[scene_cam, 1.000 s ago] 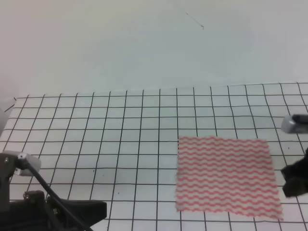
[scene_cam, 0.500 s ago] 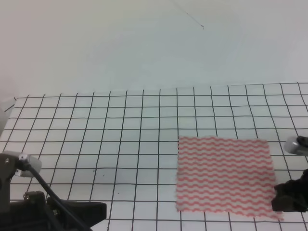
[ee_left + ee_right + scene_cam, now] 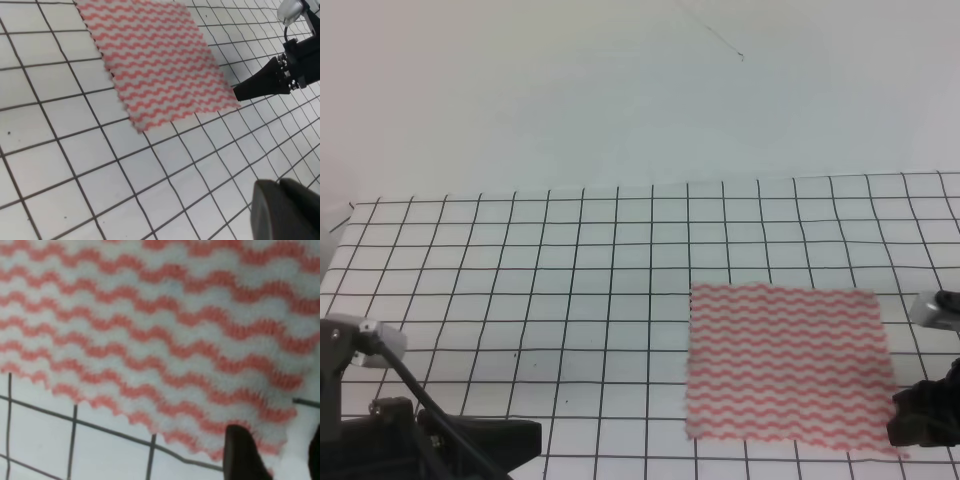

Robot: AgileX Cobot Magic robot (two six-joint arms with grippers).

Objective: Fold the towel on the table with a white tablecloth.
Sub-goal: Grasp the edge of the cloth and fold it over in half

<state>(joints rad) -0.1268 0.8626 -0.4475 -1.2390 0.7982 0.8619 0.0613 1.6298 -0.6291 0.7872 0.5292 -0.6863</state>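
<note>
The thin white towel with pink wavy stripes [image 3: 788, 365] lies flat on the white grid-lined tablecloth [image 3: 570, 290]. The right end effector [image 3: 272, 452] sits at its near right corner, fingers apart. The left end effector [image 3: 500, 440] rests well away; I cannot tell its state.

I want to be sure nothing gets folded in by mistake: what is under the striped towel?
The towel lies flat on the grid-printed white tablecloth, with no visible bulge. Whatever the towel covers cannot be seen. The right gripper is at its near right corner.
</note>
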